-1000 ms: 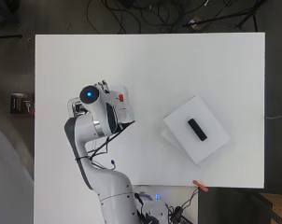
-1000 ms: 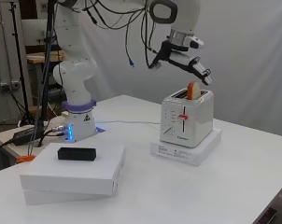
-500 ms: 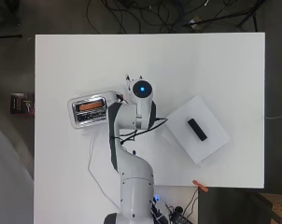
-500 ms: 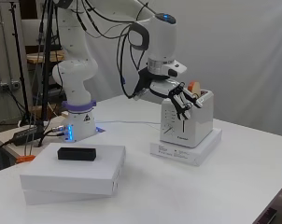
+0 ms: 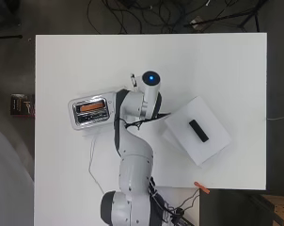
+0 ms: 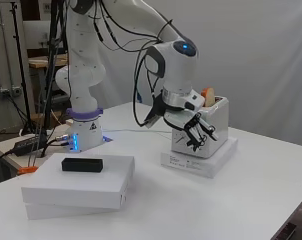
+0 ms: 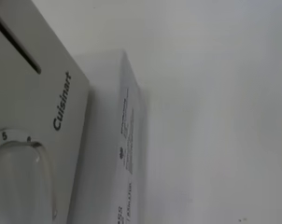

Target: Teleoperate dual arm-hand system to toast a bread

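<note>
- We see the hand (image 6: 198,131) in front of the toaster (image 6: 205,131), its fingers curled and gripping nothing (contact unclear).
- We find the bread (image 6: 208,97) sticking up from the toaster's slot; the toaster sits on a flat white box (image 6: 218,158).

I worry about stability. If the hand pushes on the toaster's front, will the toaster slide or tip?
The toaster looks boxy with a broad base, so tipping seems unlikely. It stands on a flat white box, so it might slide. The hand is low at its front, favouring sliding.
</note>
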`<move>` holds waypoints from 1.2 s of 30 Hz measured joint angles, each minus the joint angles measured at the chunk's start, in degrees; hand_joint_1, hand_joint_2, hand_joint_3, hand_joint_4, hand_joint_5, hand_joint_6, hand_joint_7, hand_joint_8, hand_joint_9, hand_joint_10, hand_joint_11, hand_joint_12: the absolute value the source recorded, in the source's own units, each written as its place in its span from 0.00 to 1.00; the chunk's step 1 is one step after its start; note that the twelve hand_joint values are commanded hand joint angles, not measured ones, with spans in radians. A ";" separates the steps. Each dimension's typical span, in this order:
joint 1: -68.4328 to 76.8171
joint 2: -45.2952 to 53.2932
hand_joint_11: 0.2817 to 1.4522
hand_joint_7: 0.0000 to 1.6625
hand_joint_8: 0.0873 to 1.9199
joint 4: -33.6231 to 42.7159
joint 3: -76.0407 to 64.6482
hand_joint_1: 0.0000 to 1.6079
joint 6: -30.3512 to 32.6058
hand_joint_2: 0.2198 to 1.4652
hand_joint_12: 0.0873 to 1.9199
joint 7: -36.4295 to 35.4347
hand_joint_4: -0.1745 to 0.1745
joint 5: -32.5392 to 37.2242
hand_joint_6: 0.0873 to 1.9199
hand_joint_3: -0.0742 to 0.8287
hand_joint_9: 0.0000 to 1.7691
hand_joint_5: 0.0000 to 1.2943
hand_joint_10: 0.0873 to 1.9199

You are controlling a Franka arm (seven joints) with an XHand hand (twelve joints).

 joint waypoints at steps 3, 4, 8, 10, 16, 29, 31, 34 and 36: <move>-0.72 1.27 0.27 0.51 0.44 1.51 0.49 0.19 -1.98 0.69 0.46 -3.17 0.10 1.16 0.00 0.08 0.52 0.28 0.57; -0.87 1.62 0.26 0.50 0.48 1.94 0.59 0.19 -2.51 0.69 0.50 -3.88 0.09 1.44 0.00 0.08 0.51 0.29 0.61; -1.15 1.35 0.28 0.49 0.12 2.11 1.22 0.20 -3.40 0.68 0.13 -6.97 0.09 1.35 0.00 0.08 0.50 0.28 0.17; -1.27 0.29 0.27 0.47 0.00 1.32 1.79 0.20 -3.41 0.68 0.00 -9.74 0.11 0.77 0.00 0.08 0.48 0.28 0.02; -1.76 0.29 0.31 0.45 0.00 0.15 2.19 0.19 -3.57 0.70 0.00 -9.61 0.10 -0.04 0.00 0.09 0.51 0.29 0.00; -5.27 10.55 0.23 0.43 0.00 5.09 2.44 0.22 -2.89 0.73 0.00 0.22 0.30 1.75 0.00 0.08 0.46 0.30 0.00; -5.59 10.81 0.22 0.42 0.00 5.56 2.67 0.22 -3.19 0.73 0.00 -0.37 0.30 2.04 0.00 0.08 0.46 0.29 0.00; -5.88 11.78 0.20 0.40 0.00 6.07 2.87 0.21 -3.35 0.73 0.00 -1.90 0.31 2.55 0.00 0.08 0.43 0.28 0.00; -6.03 10.95 0.22 0.43 0.00 5.68 3.07 0.20 -2.87 0.73 0.00 -3.45 0.34 2.48 0.00 0.08 0.46 0.32 0.00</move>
